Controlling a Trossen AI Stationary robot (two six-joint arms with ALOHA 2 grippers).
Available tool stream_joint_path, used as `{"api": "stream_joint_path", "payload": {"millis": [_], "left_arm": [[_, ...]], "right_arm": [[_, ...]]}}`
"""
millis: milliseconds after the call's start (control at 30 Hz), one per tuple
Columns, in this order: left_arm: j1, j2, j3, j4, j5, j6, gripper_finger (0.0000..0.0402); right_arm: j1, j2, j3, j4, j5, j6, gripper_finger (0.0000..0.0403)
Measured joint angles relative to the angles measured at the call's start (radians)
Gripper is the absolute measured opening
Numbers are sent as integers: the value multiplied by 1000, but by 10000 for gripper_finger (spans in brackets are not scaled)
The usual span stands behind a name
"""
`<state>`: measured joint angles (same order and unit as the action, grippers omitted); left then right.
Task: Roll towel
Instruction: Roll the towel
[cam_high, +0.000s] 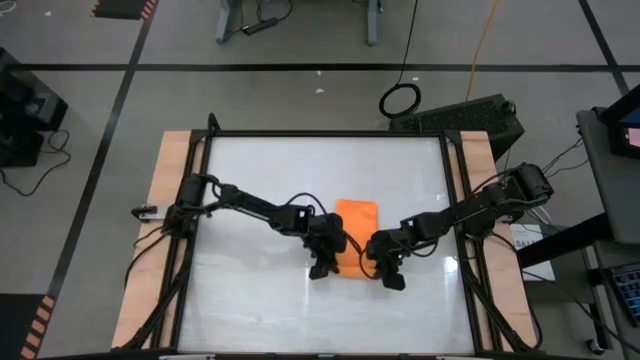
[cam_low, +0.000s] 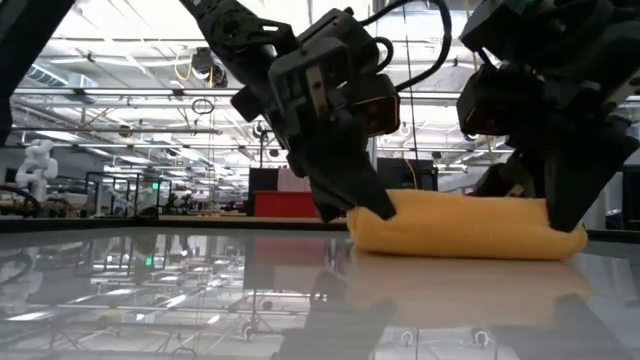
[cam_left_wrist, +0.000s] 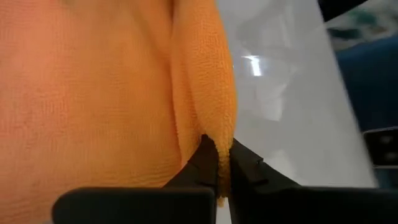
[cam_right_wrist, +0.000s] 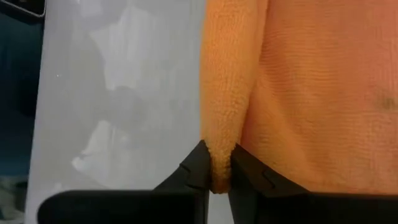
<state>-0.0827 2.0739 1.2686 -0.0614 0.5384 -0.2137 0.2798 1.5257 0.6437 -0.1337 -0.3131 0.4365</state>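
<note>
The orange towel (cam_high: 356, 222) lies on the white table near its middle. In the low view the towel (cam_low: 470, 228) is a thick, low bundle resting on the tabletop. My left gripper (cam_high: 322, 264) is shut on the towel's near left corner, and my right gripper (cam_high: 389, 277) is shut on its near right corner. Both arms reach in from the table's sides and slant down to the towel's near edge. My left gripper pinches a thick fold along the towel's near edge (cam_left_wrist: 217, 134) between its two fingers, at the left corner. The fingers (cam_low: 362, 200) slant down onto it from the near left. The fold holds several layers and rests on the table. My right gripper pinches the same doubled near edge (cam_right_wrist: 219, 146) between its two fingers, at the right corner. Its fingers (cam_low: 562, 205) slant down from the near right. The fold bulges between the fingertips, and the towel beyond it lies on the table.
The glossy white tabletop (cam_high: 260, 300) has bare room to the left, right and near side of the towel. Black rails and wooden strips (cam_high: 170, 180) run along both sides. A cable loop (cam_high: 400, 99) and a dark box (cam_high: 470, 118) lie beyond the far edge.
</note>
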Motion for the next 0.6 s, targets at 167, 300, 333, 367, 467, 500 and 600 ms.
{"api": "stream_joint_path", "payload": {"millis": [167, 300, 333, 367, 467, 500, 600], "left_arm": [[17, 0, 0, 10, 93, -124, 8], [36, 0, 0, 7, 117, -230, 8], [40, 0, 0, 7, 121, -253, 8], [46, 0, 0, 7, 129, -275, 8], [55, 0, 0, 2, 147, -327, 8], [58, 0, 0, 0, 147, -335, 8], [58, 0, 0, -3, 137, -375, 8]], "right_arm": [[-18, 0, 0, 6, -51, 44, 31], [-39, -1, 0, 2, -93, 61, 31], [-48, -1, 0, 1, -112, 68, 31], [-57, -1, 0, 0, -126, 74, 31], [-83, -1, 0, -6, -143, 89, 31], [-92, -1, 0, -7, -153, 95, 31], [-112, -1, 0, -11, -172, 110, 31]]}}
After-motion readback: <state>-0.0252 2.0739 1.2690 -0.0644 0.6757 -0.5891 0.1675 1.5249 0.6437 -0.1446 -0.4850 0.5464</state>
